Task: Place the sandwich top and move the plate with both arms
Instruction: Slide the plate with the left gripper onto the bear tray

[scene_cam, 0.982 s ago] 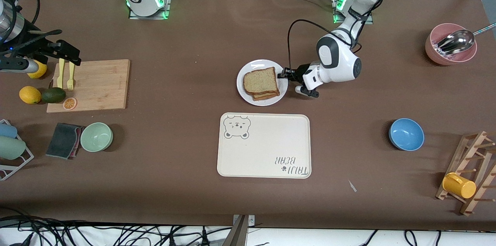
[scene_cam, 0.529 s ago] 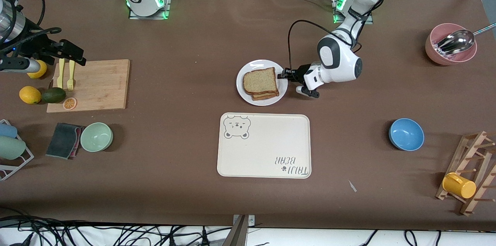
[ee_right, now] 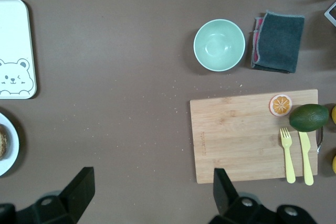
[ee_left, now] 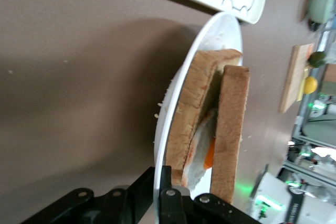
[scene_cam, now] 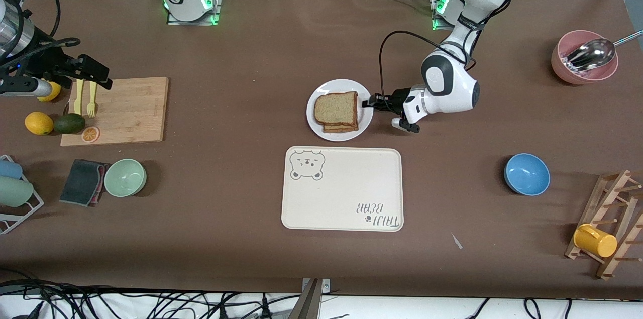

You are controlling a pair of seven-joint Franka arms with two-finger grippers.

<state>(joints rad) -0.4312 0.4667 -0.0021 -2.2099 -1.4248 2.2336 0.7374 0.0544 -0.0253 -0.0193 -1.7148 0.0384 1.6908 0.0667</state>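
1. My right gripper is parked up over the corner of the cutting board where the yellow fork lies. Its fingers are spread wide with nothing between them.
2. The bread top sits on the sandwich stack on the plate, mid-table, with the plate just above the bear tray in my front view.
3. My left gripper is low at the plate's rim, on the side toward the left arm's end. The jaws are pinched on that rim.
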